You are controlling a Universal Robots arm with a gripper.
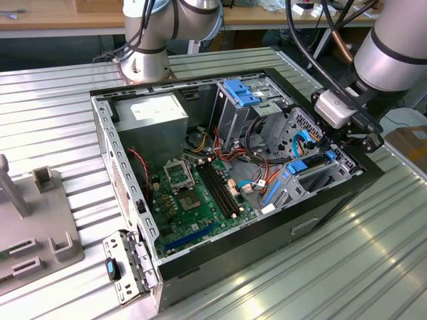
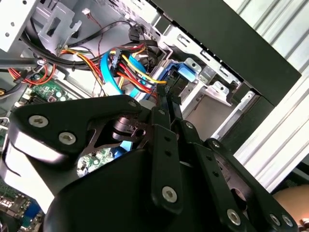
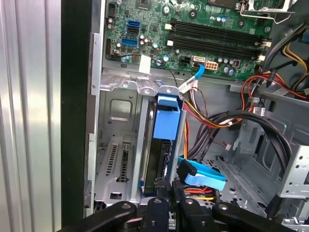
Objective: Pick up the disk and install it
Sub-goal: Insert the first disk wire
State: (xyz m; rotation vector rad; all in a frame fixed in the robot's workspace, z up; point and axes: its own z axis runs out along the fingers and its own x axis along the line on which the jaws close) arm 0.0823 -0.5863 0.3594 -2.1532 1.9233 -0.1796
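Open computer case (image 1: 313, 220) lies on its side on the ribbed metal table (image 1: 53, 113), motherboard (image 1: 200, 193) facing up. Arm comes in from the exterior view's right; gripper (image 1: 330, 143) is down inside the case at the drive bay on that side. The disk (image 1: 308, 165) stands on edge in the bay's metal cage, just beside the case's wall on the exterior view's right. Its bright blue carrier frame shows along the top. In the first wrist view the disk (image 3: 166, 121) sits between two grey rails. The gripper (image 3: 166, 191) is at its near end, jaws narrow, with one finger on each side of the dark slab's edge. Second wrist view: gripper (image 2: 163, 96) tips are drawn close together and touch the disk (image 2: 186, 75), with red, yellow and blue cables (image 2: 120, 65) just beside them. A lighter blue latch piece (image 1: 241, 92) sits atop the far cage, well apart from the gripper.
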